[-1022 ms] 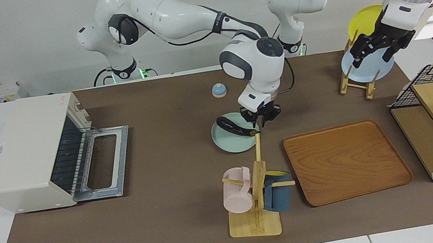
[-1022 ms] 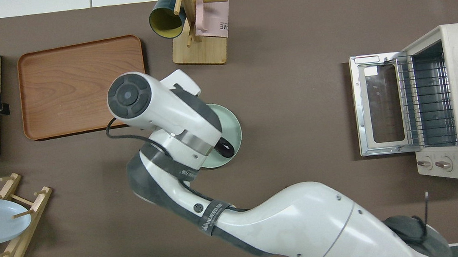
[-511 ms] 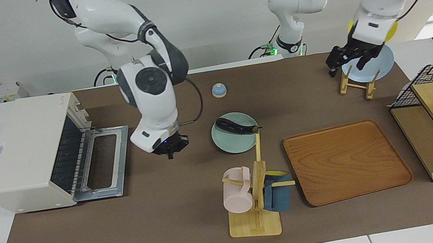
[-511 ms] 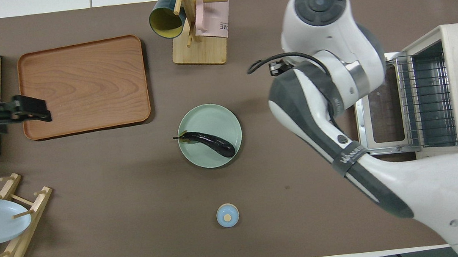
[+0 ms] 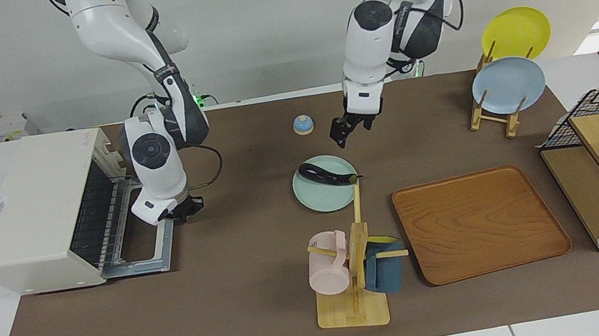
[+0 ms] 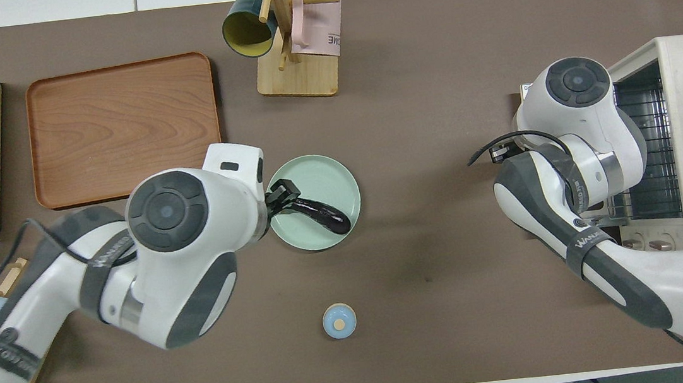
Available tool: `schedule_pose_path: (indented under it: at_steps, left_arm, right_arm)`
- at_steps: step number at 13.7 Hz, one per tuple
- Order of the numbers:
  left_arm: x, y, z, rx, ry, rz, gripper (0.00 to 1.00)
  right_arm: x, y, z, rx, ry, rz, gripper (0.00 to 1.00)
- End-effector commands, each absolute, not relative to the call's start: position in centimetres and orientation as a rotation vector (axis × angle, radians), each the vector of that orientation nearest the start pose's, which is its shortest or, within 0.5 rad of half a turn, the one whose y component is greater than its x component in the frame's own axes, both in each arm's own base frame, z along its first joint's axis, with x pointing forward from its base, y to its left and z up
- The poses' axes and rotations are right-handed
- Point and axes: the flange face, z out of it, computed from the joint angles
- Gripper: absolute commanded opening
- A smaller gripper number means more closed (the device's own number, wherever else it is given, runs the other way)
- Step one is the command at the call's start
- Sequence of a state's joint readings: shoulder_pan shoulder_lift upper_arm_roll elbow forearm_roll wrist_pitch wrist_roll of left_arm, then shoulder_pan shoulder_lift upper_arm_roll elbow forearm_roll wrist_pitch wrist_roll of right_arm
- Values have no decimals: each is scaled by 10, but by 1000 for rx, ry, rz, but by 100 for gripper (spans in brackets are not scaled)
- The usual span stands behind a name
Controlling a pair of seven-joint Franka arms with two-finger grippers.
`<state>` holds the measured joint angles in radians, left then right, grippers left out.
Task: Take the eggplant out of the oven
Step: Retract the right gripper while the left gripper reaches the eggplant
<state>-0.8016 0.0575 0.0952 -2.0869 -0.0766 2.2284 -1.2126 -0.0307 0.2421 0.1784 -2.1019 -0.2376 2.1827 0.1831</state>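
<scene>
The eggplant (image 5: 326, 174) is already out of the oven (image 5: 39, 212): it lies across a pale green plate (image 5: 316, 196) near the middle of the desk (image 5: 236, 298), well apart from the oven's dropped door. Its long axis runs on a slant, stem tip toward the left arm's end and farther from the robots, fat end nearer them.

The left gripper (image 5: 343, 130) is the closer of the 2. In the facing view it hangs above bare desk just beside the plate's robot-side rim, so the eggplant lies forward and below it. Its fingers are wide apart and hold nothing.

The right gripper (image 5: 186, 208) hovers at the outer edge of the open oven door; I cannot tell how it is set.

The overhead view puts the left gripper (image 6: 282, 196) right over the eggplant's stem end, as if touching; the facing view shows it raised and clear. The overhead view alone shows the wire rack bare where it is not hidden by the right arm.
</scene>
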Motion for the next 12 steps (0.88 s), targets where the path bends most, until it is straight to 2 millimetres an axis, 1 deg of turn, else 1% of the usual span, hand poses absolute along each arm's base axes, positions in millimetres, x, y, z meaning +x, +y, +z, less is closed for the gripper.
schedule_pose_path:
  at_steps: [1, 2, 3, 4, 5, 6, 7, 8, 9, 10, 11, 12]
  left_arm:
    - [444, -387, 356, -3094, -1088, -36, 100]
    - [441, -398, 339, -3096, -1065, -40, 100]
    - [446, -403, 324, -3088, -1059, -42, 100]
    - [447, -406, 313, -3074, -1051, -33, 96]
    - [444, -408, 311, -3067, -1051, -18, 76]
    - [440, -407, 309, -3033, -1078, 44, 16]
    - [442, -407, 312, -3016, -1071, 69, 2]
    - [448, -410, 320, -3023, -1063, 64, 0]
    - [452, -412, 326, -3036, -1044, 55, 0]
    - [454, -411, 329, -3051, -1000, 55, 0]
    - [464, -403, 339, -3078, -928, 48, 0]
    - [483, -384, 356, -3088, -855, 67, 0]
  right_arm:
    - [551, 76, 293, -3323, -330, 193, 2]
    - [554, 73, 297, -3373, -412, 223, 2]
    - [560, 71, 306, -3391, -440, 250, 2]
    - [567, 70, 320, -3398, -473, 289, 2]
    - [573, 67, 335, -3395, -522, 335, 2]
    - [575, 60, 353, -3387, -586, 373, 2]
    - [572, 50, 375, -3380, -635, 374, 2]
    - [569, 26, 395, -3378, -645, 377, 2]
    - [563, -1, 410, -3374, -644, 386, 3]
    - [559, -29, 418, -3358, -652, 395, 4]
    - [556, -45, 422, -3321, -634, 394, 4]
    - [553, -62, 426, -3295, -592, 381, 4]
